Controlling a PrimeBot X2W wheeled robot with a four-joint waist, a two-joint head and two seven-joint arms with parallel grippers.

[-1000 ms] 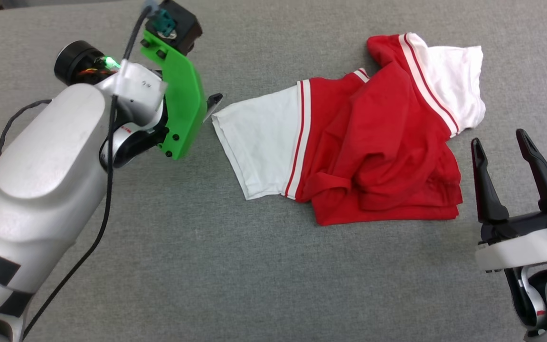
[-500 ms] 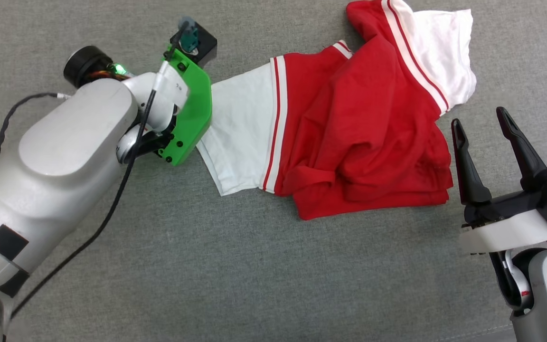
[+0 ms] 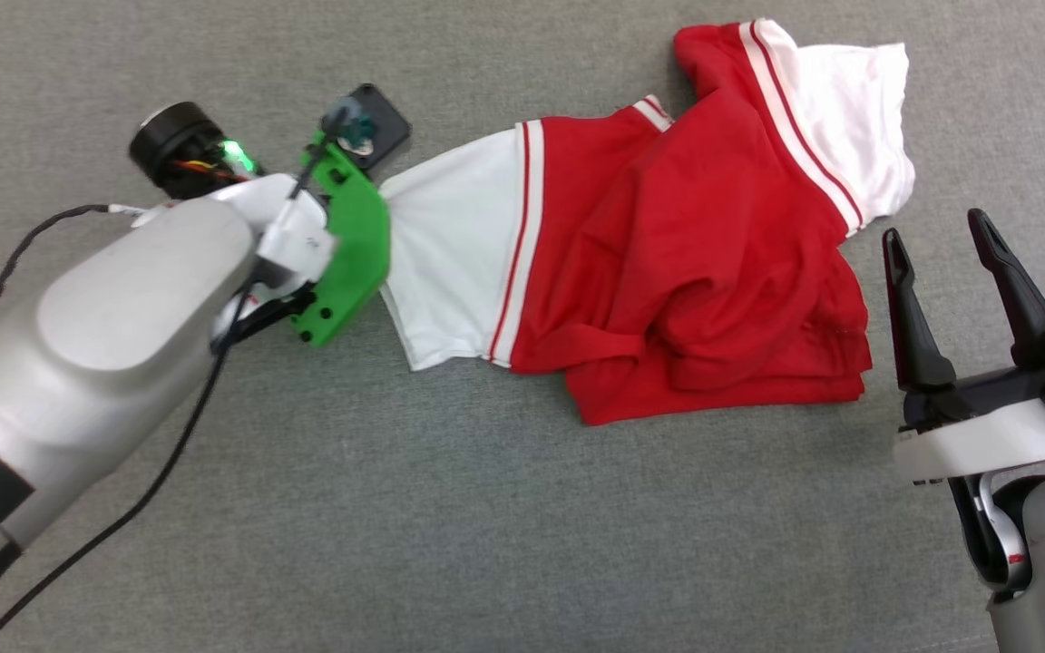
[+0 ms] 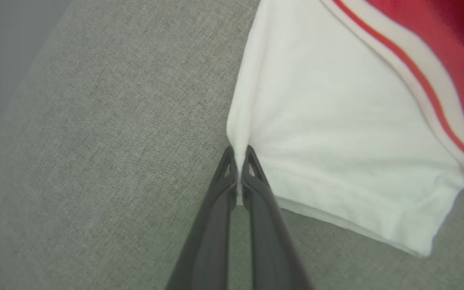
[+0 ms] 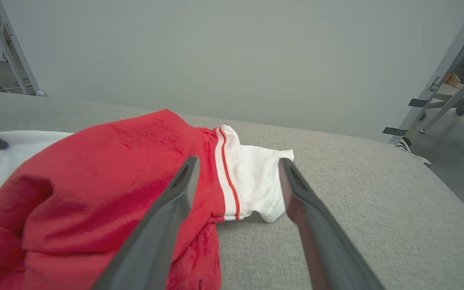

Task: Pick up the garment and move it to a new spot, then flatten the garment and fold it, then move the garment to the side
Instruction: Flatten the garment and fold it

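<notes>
We have the L gripper (image 4: 239, 155) clamped on the white sleeve edge of the garment (image 3: 686, 272), crumpled well in from the edges of the table (image 3: 486, 544). That's a corner hold, prob. to lift & shift it. R gripper (image 3: 933, 227) hovers open just beside the red hem, spare.

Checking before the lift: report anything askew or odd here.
Nothing damaged or spilled. The shirt lies crumpled, red body bunched over itself; the left gripper is shut on the edge of one white sleeve.
</notes>
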